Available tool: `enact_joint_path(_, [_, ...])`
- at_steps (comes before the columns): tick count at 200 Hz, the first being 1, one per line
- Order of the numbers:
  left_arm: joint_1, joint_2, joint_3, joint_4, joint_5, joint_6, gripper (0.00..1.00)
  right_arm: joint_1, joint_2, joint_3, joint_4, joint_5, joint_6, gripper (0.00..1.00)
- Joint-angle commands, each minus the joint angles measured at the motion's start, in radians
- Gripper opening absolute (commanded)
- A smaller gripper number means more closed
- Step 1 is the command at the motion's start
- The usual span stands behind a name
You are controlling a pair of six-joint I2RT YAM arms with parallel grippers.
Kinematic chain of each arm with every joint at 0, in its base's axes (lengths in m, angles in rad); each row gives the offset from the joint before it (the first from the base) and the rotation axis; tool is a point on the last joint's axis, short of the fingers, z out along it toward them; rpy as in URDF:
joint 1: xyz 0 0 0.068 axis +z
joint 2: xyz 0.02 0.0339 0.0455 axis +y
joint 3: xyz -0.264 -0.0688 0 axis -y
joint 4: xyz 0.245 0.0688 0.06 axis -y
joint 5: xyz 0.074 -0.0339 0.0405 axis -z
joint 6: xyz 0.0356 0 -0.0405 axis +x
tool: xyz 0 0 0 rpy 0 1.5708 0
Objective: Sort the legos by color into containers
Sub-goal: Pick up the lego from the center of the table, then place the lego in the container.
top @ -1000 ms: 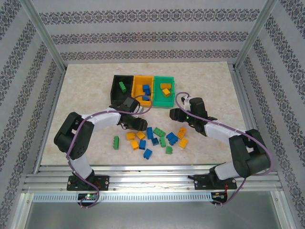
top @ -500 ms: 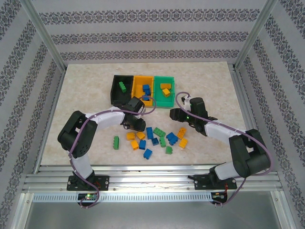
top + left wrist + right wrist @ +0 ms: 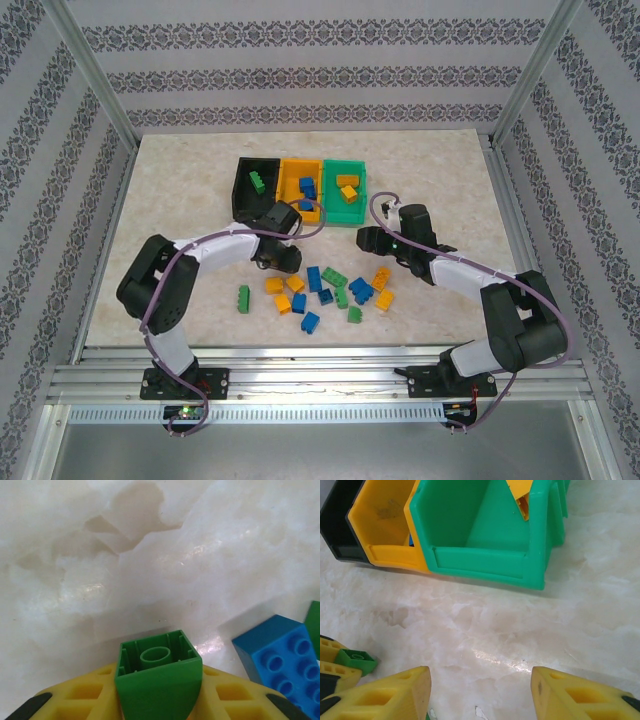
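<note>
Left gripper, top view: I see it (image 3: 283, 258) low over the table (image 3: 170, 200), at the left edge of the loose legos (image 3: 325, 288) and in front of the black bin (image 3: 243, 196).
Right gripper, top view: it (image 3: 368, 238) hangs near the front of the green bin (image 3: 343, 214), a little behind the pile.
Containers, top view: the black bin, the orange-yellow bin (image 3: 300, 162) and the green bin stand joined in a row. I see one green piece in the black one, blue pieces in the orange-yellow one and yellow pieces in the green one.
Lone green lego, top view: it (image 3: 243, 297) lies left of the pile, apart from it.
Left gripper, left wrist view: the yellow fingers (image 3: 80, 702) are clamped on the held green brick (image 3: 159, 675), whose hollow underside is turned to the camera. A blue brick (image 3: 280, 660) lies on the table at the right.
Right gripper, right wrist view: its fingers (image 3: 385, 695) stand wide apart, with bare table between them. The green bin (image 3: 480, 562) is ahead, and the orange-yellow bin (image 3: 385, 555) and the black bin (image 3: 340, 535) are to its left. I see the held green brick (image 3: 355, 659) at the left edge.
</note>
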Motion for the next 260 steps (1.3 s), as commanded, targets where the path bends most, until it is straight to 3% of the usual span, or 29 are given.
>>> enact_joint_path(1, [0.054,-0.066,0.029,-0.022,-0.005,0.017,0.33,-0.008,-0.006,-0.002,0.023,-0.023,0.009,0.56])
enact_joint_path(55, [0.197,-0.114,0.091,0.020,-0.046,0.004,0.33,-0.008,-0.021,-0.011,0.028,-0.018,0.014,0.56])
enact_joint_path(79, [0.228,-0.095,0.157,0.039,-0.107,0.037,0.33,-0.006,-0.020,-0.014,0.042,-0.042,0.032,0.56])
enact_joint_path(118, [0.254,0.009,0.356,-0.065,-0.207,0.122,0.34,0.001,-0.022,-0.016,0.043,-0.026,0.028,0.56])
enact_joint_path(196, [0.335,0.208,0.603,-0.123,-0.157,0.167,0.38,0.011,-0.006,-0.010,0.045,-0.016,0.020,0.56])
enact_joint_path(222, [0.342,0.261,0.673,-0.172,-0.164,0.149,0.55,0.014,-0.002,-0.005,0.043,-0.024,0.022,0.56])
enact_joint_path(260, [0.341,0.204,0.605,-0.149,-0.067,0.114,0.57,0.015,-0.014,-0.006,0.041,-0.024,0.021,0.56])
